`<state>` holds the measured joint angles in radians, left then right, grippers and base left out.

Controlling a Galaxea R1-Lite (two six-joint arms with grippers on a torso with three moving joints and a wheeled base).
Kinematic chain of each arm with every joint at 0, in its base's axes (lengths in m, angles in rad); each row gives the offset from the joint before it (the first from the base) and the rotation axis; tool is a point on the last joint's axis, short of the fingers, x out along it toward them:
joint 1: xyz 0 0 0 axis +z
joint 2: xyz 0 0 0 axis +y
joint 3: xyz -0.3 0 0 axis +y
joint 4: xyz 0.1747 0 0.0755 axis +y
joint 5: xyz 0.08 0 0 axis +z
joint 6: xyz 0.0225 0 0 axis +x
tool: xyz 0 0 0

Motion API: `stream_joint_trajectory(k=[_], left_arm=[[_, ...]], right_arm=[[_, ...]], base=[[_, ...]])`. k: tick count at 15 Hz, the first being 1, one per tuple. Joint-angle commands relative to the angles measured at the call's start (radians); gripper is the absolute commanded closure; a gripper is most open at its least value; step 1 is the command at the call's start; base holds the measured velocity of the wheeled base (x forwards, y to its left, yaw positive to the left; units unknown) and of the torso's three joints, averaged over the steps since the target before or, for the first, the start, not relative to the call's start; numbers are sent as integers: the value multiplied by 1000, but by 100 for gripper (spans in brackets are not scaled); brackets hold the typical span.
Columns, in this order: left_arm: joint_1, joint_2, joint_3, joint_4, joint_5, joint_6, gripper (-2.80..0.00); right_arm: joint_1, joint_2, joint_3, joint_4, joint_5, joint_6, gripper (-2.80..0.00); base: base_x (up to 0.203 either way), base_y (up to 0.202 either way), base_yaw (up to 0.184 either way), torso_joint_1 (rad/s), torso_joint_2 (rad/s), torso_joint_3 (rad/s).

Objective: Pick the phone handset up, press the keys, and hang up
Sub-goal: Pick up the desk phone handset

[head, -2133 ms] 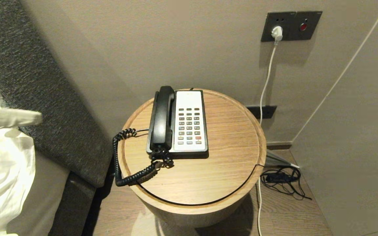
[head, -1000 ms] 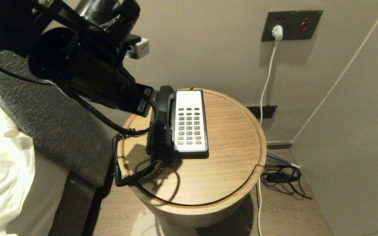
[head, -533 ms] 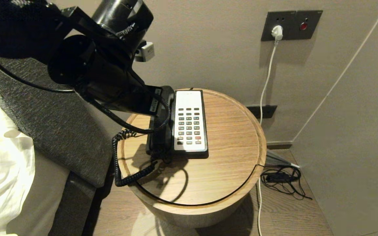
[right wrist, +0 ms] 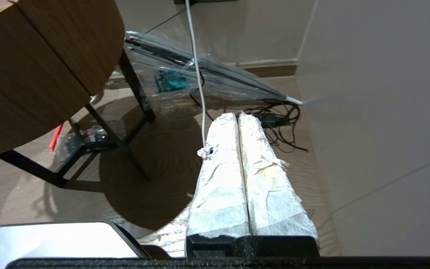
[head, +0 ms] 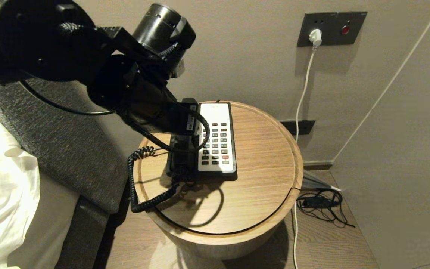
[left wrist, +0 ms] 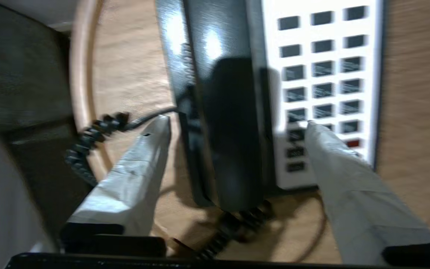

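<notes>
above the phone, the left pincer (left wrist: 233, 123) hangs with its fingers spread wide, one on each side of the black handset (left wrist: 226, 123) – not touching it. the handset lies in its cradle on the left side of the phone base (head: 217, 140), beside the keypad (head: 215, 144), on the round wooden surface (head: 259, 175). its coiled cord (head: 140, 179) loops off the left edge. the right pincer (right wrist: 237, 116) is parked well above the floor, fingers pressed together

Black handset (left wrist: 230, 123), white keypad (head: 217, 140) — one red key, oak-grain table (head: 263, 179)
</notes>
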<state>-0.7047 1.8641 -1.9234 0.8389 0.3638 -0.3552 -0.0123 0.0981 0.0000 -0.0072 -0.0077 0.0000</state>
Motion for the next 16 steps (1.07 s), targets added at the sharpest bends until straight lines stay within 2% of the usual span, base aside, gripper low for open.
stream_joint_trajectory(k=[1,4,16], left_arm=[[5,27,0,1,52,30,-280],[19,51,0,-59,55,44,-280],[70,95,0,-69,38,27,-280]], right_arm=[[0,2,0,0,0,0,0],[0,2,0,0,0,0,0],[0,2,0,0,0,0,0]], base=[[0,0,0,0,0,0],[0,0,0,0,0,0],[0,0,0,0,0,0]])
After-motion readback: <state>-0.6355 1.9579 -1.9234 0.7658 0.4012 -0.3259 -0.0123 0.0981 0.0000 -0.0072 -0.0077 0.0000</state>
